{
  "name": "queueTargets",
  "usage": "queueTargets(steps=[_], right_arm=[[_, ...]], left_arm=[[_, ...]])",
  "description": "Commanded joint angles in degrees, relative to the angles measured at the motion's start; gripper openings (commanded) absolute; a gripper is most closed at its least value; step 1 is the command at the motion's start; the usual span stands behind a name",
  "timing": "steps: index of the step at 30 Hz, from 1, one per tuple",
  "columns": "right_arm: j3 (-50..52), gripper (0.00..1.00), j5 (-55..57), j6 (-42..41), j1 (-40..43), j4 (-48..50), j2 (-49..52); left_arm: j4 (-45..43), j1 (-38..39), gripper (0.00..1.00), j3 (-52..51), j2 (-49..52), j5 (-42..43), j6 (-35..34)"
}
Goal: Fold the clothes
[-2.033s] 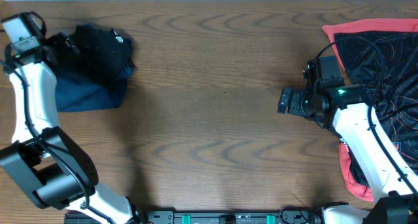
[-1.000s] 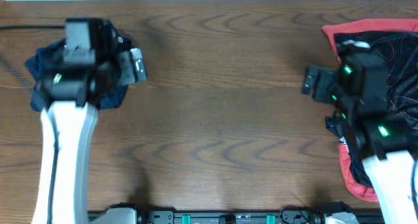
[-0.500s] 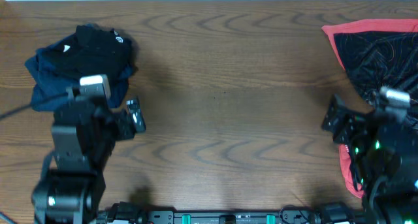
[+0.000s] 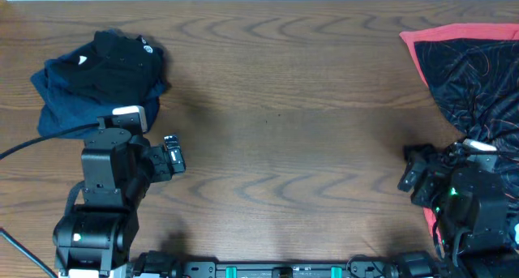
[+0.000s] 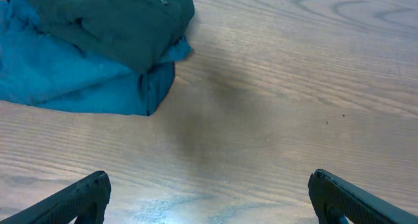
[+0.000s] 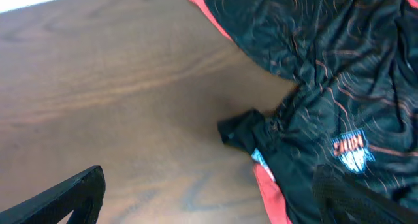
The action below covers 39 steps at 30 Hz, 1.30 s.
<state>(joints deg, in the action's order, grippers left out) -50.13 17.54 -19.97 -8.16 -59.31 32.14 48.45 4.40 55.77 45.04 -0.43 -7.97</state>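
Note:
A folded pile of a blue garment with a black one on top (image 4: 97,79) lies at the table's far left; it also shows in the left wrist view (image 5: 98,48). A loose black and red patterned shirt (image 4: 478,67) lies spread at the right edge, also in the right wrist view (image 6: 326,87). My left gripper (image 4: 173,156) (image 5: 209,198) is open and empty above bare wood, in front of the pile. My right gripper (image 4: 412,171) (image 6: 215,198) is open and empty, its right finger over the shirt's edge.
The brown wooden table (image 4: 284,124) stretches between the two piles. The arm bases stand at the near edge, left (image 4: 93,229) and right (image 4: 478,221). A black cable (image 4: 24,148) runs off to the left.
Both arms have pulled back toward the near edge of the table. The left arm left the folded pile; the right arm moved to the shirt's edge. Both garments lie still.

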Motion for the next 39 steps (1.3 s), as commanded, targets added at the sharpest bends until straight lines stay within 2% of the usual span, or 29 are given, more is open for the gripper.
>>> queueTargets(steps=[1, 11, 17, 20, 26, 31, 39], right_arm=[[0.35, 0.99, 0.90, -0.81, 0.28, -1.73, -0.15], [0.35, 0.99, 0.33, -0.79, 0.28, -5.16, -0.22], [2.80, 0.99, -2.78, -0.70, 1.73, -1.57, -3.58], [9.75, 0.99, -4.13, 1.44, 3.58, 6.23, -8.24], [24.63, 0.99, -14.62, 3.32, 7.15, 21.31, -21.18], [32.24, 0.99, -15.69, 4.85, 9.46, 31.65, -30.82], [40.46, 0.99, -16.85, 12.37, 9.97, 47.56, -31.85]], left_arm=[[0.52, 0.28, 0.98, -0.15, 0.44, -0.68, -0.92], [0.59, 0.28, 0.98, -0.15, 0.61, -0.68, -0.92], [0.59, 0.28, 0.98, -0.15, 0.63, -0.68, -0.92], [0.59, 0.28, 0.98, -0.15, 0.61, -0.68, -0.92], [0.59, 0.28, 0.98, -0.15, 0.61, -0.66, -0.92], [0.59, 0.28, 0.98, -0.15, 0.63, -0.68, -0.92], [0.74, 0.28, 0.98, -0.15, 0.63, -0.68, -0.92]])
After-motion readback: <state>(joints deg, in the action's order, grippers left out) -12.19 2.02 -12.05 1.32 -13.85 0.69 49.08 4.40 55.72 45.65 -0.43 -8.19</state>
